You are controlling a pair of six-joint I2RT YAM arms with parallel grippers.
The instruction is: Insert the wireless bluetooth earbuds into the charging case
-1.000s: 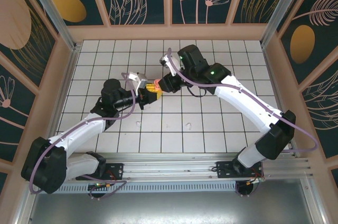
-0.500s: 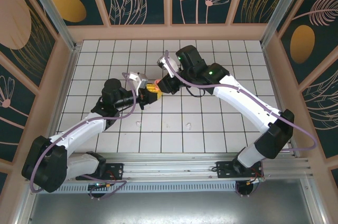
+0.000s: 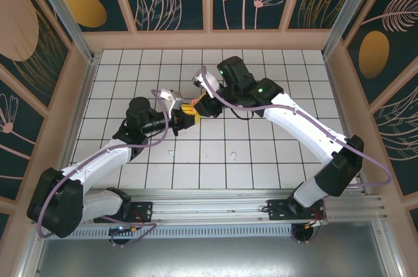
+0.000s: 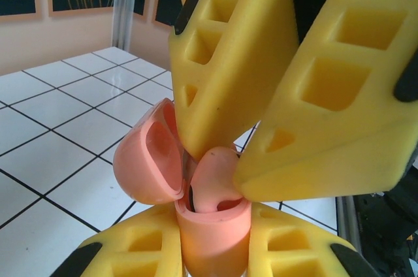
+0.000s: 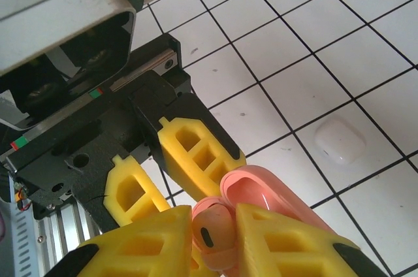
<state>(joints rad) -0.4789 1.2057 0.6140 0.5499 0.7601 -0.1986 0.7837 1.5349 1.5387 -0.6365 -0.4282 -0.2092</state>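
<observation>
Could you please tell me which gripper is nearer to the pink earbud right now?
Right. The right gripper pinches the pink earbud between its fingers from above. The left gripper sits just below, clamped on the pink charging case, lid open, with the bud partly inside.

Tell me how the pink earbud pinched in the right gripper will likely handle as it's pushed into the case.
The pink earbud looks glossy and rounded, so it may slip or twist in the right gripper. It seems rigid and light, so gentle pressure should probably seat it in the pink case.
</observation>
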